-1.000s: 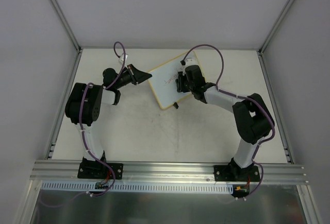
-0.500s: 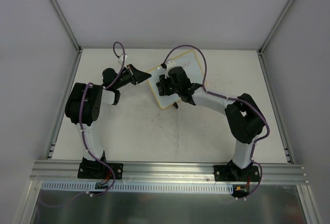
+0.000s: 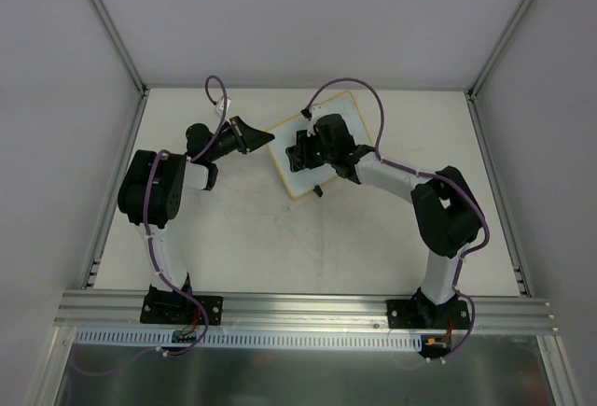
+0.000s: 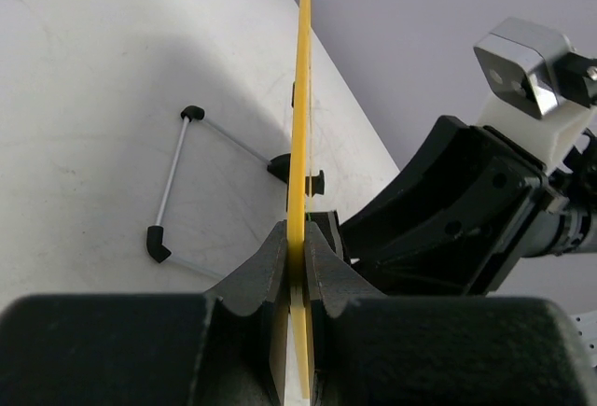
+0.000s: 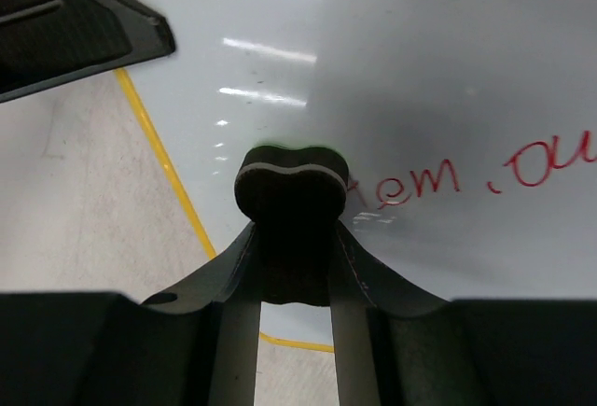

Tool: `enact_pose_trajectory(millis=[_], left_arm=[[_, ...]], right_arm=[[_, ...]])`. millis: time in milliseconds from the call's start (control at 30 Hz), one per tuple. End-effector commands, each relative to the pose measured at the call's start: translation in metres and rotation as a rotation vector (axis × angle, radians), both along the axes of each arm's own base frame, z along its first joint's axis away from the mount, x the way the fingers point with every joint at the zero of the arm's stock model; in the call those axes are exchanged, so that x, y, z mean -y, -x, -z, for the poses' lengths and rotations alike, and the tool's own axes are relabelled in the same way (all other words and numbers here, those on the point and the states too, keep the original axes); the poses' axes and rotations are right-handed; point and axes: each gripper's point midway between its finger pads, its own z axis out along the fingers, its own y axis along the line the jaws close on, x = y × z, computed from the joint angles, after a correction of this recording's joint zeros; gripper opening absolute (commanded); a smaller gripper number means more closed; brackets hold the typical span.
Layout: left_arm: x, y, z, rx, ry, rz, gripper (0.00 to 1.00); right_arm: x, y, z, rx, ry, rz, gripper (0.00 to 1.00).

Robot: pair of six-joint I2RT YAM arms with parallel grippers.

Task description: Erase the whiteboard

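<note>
Right wrist: our right gripper (image 5: 292,238) pinches the eraser (image 5: 291,180); we sweep it flat over red writing (image 5: 410,182), left gripper (image 4: 297,249) clamping whiteboard (image 5: 448,70).

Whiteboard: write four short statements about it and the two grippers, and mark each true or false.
1. The left gripper clamps the whiteboard by its yellow edge. True.
2. The right gripper is empty. False: it is shut on a dark eraser held at the board's face.
3. Red handwriting is on the board. True.
4. The eraser covers all the handwriting. False: letters show to its right.
</note>
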Motion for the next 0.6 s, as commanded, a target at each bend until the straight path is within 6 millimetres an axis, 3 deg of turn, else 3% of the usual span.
enact_pose_trajectory(millis=[0, 200, 567], left_arm=[[0.014, 0.016, -0.029, 0.161, -0.015, 0.109, 0.00], [0.014, 0.019, -0.025, 0.154, -0.025, 0.107, 0.00], [0.014, 0.019, -0.024, 0.150, -0.022, 0.109, 0.00]], right_arm=[[0.056, -0.022, 0.028, -0.054, 0.074, 0.141, 0.00], [0.095, -0.040, 0.036, -0.079, 0.074, 0.223, 0.00], [0.150, -0.060, 0.050, -0.119, 0.080, 0.337, 0.00]])
